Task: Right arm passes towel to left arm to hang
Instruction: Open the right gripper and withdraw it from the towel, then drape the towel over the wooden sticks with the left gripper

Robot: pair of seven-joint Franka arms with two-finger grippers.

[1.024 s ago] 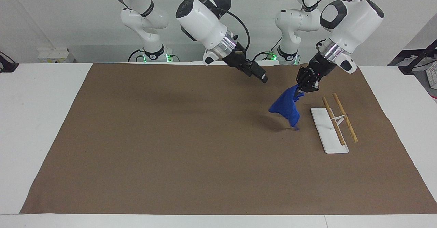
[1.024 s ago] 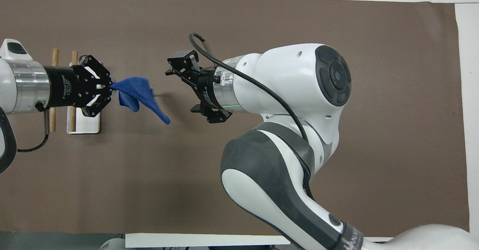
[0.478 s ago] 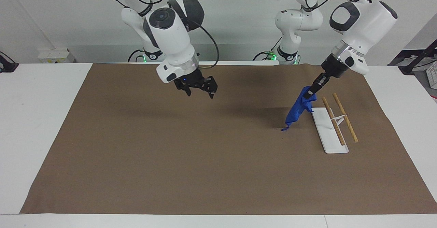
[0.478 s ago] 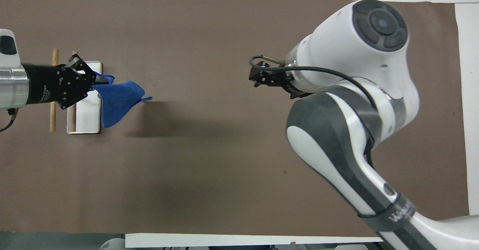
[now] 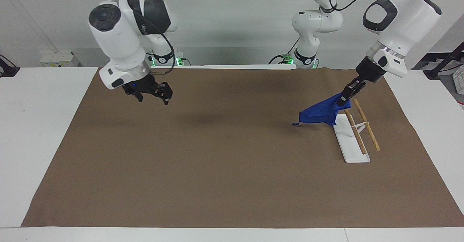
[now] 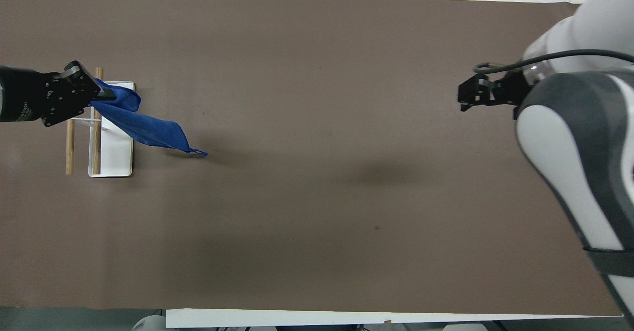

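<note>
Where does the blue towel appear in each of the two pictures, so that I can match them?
Facing view: the towel hangs from the shut left gripper, beside the white rack, toward the left arm's end of the brown mat.
Overhead view: the towel is at the picture's other side, spreading from the left gripper over the rack.
Shared landmark: the rack with its two wooden bars.

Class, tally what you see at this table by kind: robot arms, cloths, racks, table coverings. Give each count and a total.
Robot arms: 2, left gripper and right gripper
Blue towel: 1
Wooden-bar rack: 1
Brown table covering: 1
Total: 5
</note>
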